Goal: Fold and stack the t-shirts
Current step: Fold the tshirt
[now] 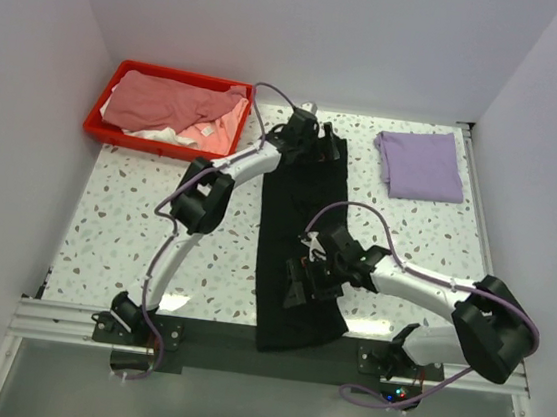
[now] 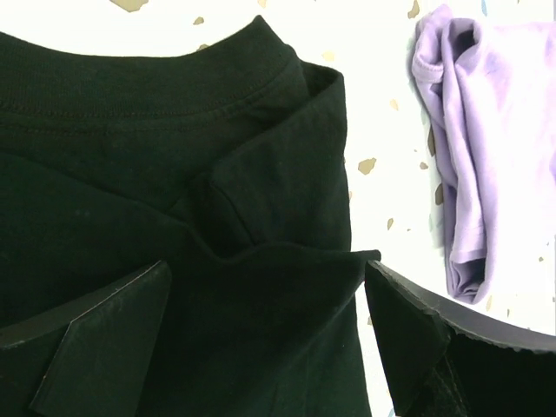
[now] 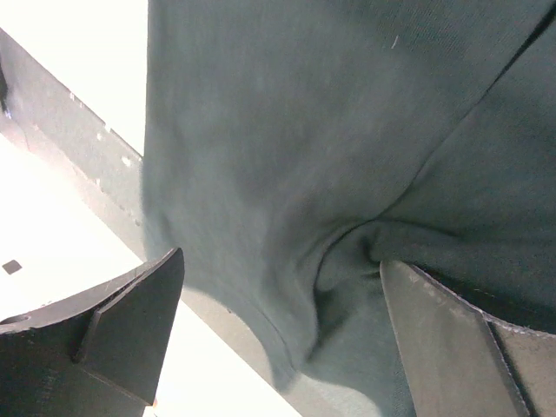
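The black t-shirt (image 1: 300,241) lies folded lengthwise into a long strip down the middle of the table, its hem hanging over the near edge. My left gripper (image 1: 306,139) is at its collar end, open, with the fingers (image 2: 104,334) straddling a raised fold of black cloth (image 2: 261,174). My right gripper (image 1: 303,277) is over the lower part of the shirt, open, with bunched cloth (image 3: 287,156) between its fingers (image 3: 113,334). A folded light purple t-shirt (image 1: 421,164) lies at the back right and also shows in the left wrist view (image 2: 495,130).
A red plastic bin (image 1: 104,108) at the back left holds a dusty pink/red shirt (image 1: 165,103) and a white one (image 1: 156,135). The dark metal rail (image 1: 213,340) of the near table edge runs under the shirt's hem. White walls enclose the table.
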### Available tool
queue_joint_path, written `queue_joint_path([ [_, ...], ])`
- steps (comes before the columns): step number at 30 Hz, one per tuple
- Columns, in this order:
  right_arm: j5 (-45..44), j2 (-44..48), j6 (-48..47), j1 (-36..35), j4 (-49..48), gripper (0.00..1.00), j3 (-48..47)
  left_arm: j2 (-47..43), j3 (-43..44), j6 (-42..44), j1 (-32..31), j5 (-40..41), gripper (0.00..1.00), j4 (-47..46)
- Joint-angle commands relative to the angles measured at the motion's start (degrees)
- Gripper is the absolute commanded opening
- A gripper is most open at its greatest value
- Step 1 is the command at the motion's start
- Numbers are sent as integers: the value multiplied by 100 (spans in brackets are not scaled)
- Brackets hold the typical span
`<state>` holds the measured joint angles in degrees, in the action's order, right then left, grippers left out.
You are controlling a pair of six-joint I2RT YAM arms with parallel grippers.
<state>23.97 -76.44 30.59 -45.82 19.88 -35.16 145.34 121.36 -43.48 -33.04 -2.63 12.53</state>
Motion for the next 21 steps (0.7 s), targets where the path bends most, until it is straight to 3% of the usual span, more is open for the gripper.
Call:
queue_joint_path([
  [1,21,86,228,-287,25,99,-61,355,-324,-187,131,-53,100,390],
  [6,-322,436,202,-304,349,99,-438,232,61,-64,201,211,100,408],
  [8,-743,534,27,-313,786,99,-684,118,203,24,245,-51,100,373],
  [14,-2242,675,-132,-304,1457,99,-1616,-1163,-24,568,254,-533,100,30],
  [17,-3209,359,-202,-296,1501,99,-1994,-2191,-682,858,201,-730,100,-92],
  [21,-3496,-186,-264,-77,1230,99,-2293,-4243,-2750,1263,78,-160,100,-532],
])
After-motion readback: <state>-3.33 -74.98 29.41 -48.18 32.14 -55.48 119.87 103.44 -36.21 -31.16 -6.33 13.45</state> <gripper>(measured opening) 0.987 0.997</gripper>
